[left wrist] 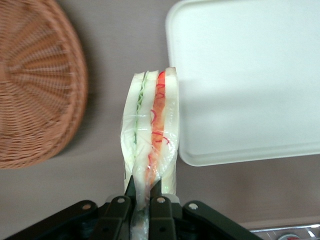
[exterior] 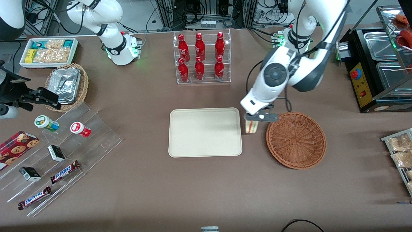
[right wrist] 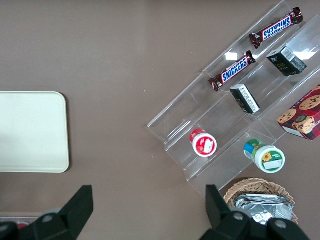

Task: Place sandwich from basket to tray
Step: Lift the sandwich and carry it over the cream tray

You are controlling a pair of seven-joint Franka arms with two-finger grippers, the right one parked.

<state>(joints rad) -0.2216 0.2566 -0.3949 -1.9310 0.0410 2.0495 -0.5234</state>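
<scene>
The sandwich (exterior: 251, 127) (left wrist: 151, 135), a plastic-wrapped pale wedge with red and green filling lines, hangs in the air over the strip of table between the basket and the tray. My gripper (exterior: 254, 120) (left wrist: 143, 192) is shut on its wrapped upper end. The reddish-brown wicker basket (exterior: 296, 140) (left wrist: 35, 85) lies beside it, toward the working arm's end, with nothing inside. The cream tray (exterior: 205, 132) (left wrist: 245, 80) lies flat beside the sandwich, toward the parked arm's end, and holds nothing.
A clear rack of red bottles (exterior: 201, 57) stands farther from the front camera than the tray. A stepped acrylic display (exterior: 61, 154) with snack bars and cups sits toward the parked arm's end. A wire rack of bagged snacks (exterior: 400, 154) and a metal food warmer (exterior: 379, 67) stand toward the working arm's end.
</scene>
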